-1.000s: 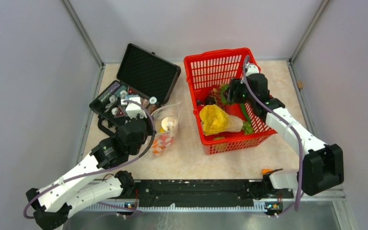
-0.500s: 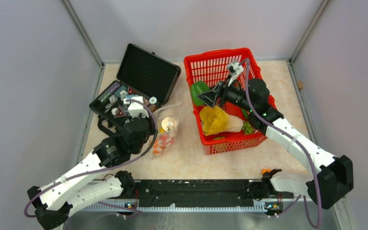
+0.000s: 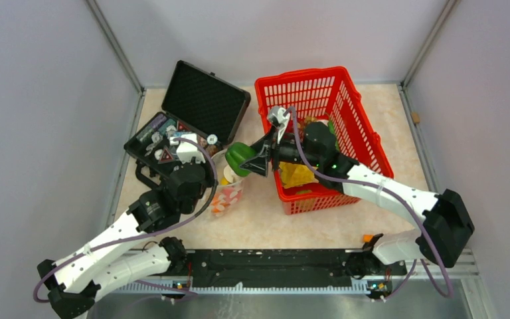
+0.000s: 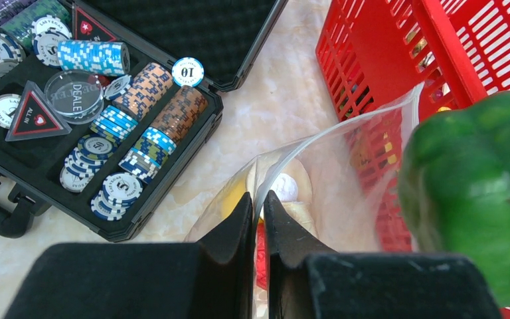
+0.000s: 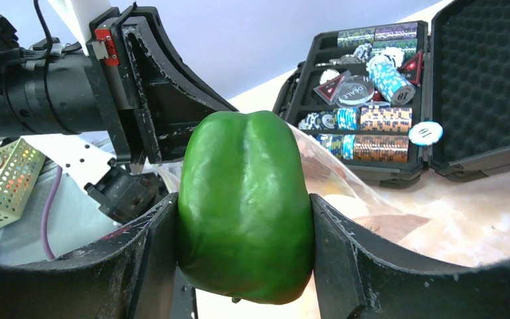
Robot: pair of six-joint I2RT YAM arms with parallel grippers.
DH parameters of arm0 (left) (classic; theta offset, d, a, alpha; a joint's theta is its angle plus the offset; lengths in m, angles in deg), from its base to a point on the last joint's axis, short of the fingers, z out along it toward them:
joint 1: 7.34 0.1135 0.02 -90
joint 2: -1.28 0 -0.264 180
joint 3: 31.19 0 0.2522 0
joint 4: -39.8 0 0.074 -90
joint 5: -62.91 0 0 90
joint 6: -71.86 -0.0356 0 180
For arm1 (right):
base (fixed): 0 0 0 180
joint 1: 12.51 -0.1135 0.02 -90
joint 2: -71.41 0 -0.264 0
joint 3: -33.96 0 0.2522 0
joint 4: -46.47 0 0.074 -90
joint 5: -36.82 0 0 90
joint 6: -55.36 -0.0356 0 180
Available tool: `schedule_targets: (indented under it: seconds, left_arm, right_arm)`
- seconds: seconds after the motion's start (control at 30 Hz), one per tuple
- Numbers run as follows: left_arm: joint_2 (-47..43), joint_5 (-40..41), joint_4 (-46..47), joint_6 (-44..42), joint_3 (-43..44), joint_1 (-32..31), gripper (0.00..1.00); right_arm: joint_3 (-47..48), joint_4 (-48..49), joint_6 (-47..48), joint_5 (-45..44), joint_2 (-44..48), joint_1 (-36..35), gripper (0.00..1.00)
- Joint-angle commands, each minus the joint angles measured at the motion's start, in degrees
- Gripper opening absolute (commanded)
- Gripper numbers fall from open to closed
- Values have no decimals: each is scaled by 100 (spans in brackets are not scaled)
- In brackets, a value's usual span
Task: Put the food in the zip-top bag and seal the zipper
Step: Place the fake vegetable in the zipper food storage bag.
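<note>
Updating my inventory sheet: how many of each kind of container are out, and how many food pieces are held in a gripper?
Red mesh basket: 1
Black hard case: 1
Clear zip-top bag: 1
Food held (green pepper, right gripper): 1
Total: 4

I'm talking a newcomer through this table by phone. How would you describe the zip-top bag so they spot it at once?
Find the red basket and the open black case at the back; the bag lies between them, its edge pinched by the left gripper. It alone is clear and crinkly, with small toy foods showing through.
</note>
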Motion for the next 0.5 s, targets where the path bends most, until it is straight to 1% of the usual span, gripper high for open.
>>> schedule_targets:
  seconds: [0.0, 0.23, 0.3, 0.37, 0.47]
  left_arm:
    - [-121, -2, 213, -52, 154, 25, 11]
    - [-151, 14, 216, -27, 139, 25, 11]
    - [-149, 35, 229, -45, 150, 25, 11]
    - [-141, 53, 221, -47, 156, 25, 11]
    - [-140, 64, 237, -47, 158, 32, 11]
  right_arm:
    - [399, 902, 74, -341, -190, -208, 34]
    - [559, 995, 54, -459, -528, -336, 34]
    - [733, 510, 272, -386, -677, -366, 34]
    - [871, 5, 406, -365, -788, -391, 37]
    - [816, -276, 632, -203, -801, -405, 40]
